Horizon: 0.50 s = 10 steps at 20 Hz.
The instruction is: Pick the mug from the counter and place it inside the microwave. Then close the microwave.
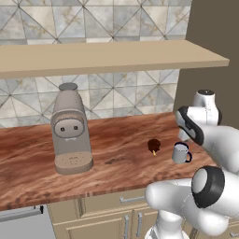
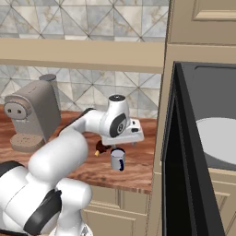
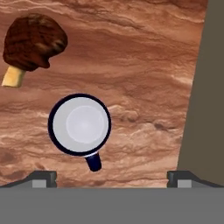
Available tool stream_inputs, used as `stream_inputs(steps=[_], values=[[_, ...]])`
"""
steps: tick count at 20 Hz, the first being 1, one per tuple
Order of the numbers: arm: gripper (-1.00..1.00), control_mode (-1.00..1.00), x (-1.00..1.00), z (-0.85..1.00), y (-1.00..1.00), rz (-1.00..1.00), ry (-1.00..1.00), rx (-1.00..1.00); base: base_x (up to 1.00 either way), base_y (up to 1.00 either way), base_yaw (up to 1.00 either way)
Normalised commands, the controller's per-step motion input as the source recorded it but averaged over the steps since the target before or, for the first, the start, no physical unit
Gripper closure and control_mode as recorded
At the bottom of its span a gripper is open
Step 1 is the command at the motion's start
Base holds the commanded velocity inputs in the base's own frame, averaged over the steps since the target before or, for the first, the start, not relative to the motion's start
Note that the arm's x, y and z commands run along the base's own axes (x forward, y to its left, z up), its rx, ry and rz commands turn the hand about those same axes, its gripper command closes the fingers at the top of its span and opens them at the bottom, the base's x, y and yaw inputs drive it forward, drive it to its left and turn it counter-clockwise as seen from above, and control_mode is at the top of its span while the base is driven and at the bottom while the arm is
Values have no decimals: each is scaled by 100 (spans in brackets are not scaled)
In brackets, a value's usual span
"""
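On the left of the counter (image 1: 121,154) a coffee machine (image 1: 70,133) is seen, well apart from the work; further right a small brown lump (image 1: 154,145) with an orange tip lies just beside the mug (image 1: 180,153), apart from it; the mug stands upright on the counter near its front edge and close to the tall cabinet side that bounds the counter on the right.

In the hand view the mug (image 3: 79,125) is looked into from straight above, its round mouth lying between the two fingertips (image 3: 43,178) but left of the midline, closer to the left tip than to the right one; its dark handle points toward the bottom of that view, so toward the hand; the gripper (image 3: 112,180) is spread wide and nothing is held; the brown lump (image 3: 34,41) sits at upper left, clear of the jaws.

In the right base view the hand is seen hanging just above the mug (image 2: 118,159), not touching it; the microwave (image 2: 203,152) stands to the right with its door swung open and its white plate bare.

It is judged that a small sideways shift toward the mug is needed before descent, so that the rim is straddled evenly; the handle may foul a finger if the approach is skewed.
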Motion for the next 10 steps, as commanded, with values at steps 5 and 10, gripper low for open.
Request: stream_inputs(steps=[5, 10], values=[[-100, -100, -3, -31, 0, -11, 0, 0, 0, 0, 0], [-100, -100, -3, -4, 0, 3, 0, 1, 0, 0, 0]])
